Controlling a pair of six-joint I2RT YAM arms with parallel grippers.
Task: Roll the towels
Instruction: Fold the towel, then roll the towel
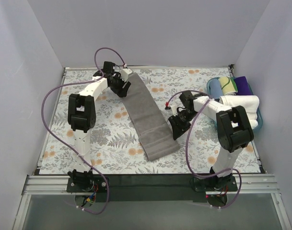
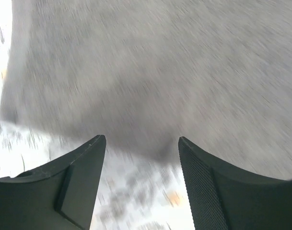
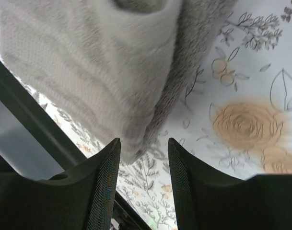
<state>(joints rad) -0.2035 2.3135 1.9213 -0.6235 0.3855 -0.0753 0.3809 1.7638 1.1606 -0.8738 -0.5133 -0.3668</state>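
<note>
Towel (image 1: 148, 117), grey-brown, lies flat as a long diagonal strip on the floral cloth (image 1: 112, 143) in the top view, with the left gripper (image 1: 122, 82) at its far end, the right gripper (image 1: 177, 125) beside its right edge, and rolled towels (image 1: 239, 103) in a basket (image 1: 210, 86) at far right. Left wrist view: fingers (image 2: 78, 182) spread wide, nothing between them, towel edge just ahead. Right wrist view: fingers (image 3: 102, 191) set narrowly apart, clamping nothing, a towel corner at their tips.
</note>
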